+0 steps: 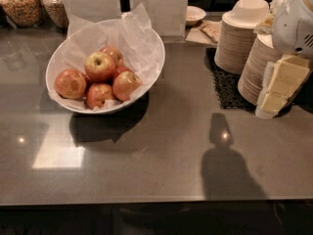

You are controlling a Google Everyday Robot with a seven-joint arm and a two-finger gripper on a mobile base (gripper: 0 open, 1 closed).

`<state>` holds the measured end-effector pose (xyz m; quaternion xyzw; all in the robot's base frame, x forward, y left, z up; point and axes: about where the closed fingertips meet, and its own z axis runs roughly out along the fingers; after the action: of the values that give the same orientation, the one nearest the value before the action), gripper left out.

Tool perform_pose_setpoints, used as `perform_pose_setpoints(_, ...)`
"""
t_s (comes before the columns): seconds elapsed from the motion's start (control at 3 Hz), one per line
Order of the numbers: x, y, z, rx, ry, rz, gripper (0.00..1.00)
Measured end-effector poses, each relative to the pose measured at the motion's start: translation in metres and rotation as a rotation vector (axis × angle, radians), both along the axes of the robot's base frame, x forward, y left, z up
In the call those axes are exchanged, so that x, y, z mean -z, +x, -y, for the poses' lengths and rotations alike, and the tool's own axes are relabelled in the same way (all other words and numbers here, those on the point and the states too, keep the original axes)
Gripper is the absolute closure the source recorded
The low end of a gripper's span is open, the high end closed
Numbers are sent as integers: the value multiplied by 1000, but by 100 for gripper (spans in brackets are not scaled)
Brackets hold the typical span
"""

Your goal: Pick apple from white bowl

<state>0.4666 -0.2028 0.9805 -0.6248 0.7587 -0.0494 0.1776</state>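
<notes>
The gripper hangs at the right edge, covering part of the nearer stack of beige bowls, and the white arm housing above it is cut off by the right and top edges. In the white bowl the apple lies on top and hides parts of the redder apples under and behind it, while crinkled paper covers the bowl's far wall. The two jars at top left and the two white cards are cropped by the top edge, and what lies in the small cream dish is too small to tell.
</notes>
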Motion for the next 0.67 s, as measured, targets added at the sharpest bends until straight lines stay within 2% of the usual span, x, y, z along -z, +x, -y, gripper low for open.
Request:
perform_pose_setpoints(0.33, 3, 64, -39, -117, -9, 55, 0)
perform_pose_setpoints(0.67, 6, 108, -68, -198, -11, 85, 0)
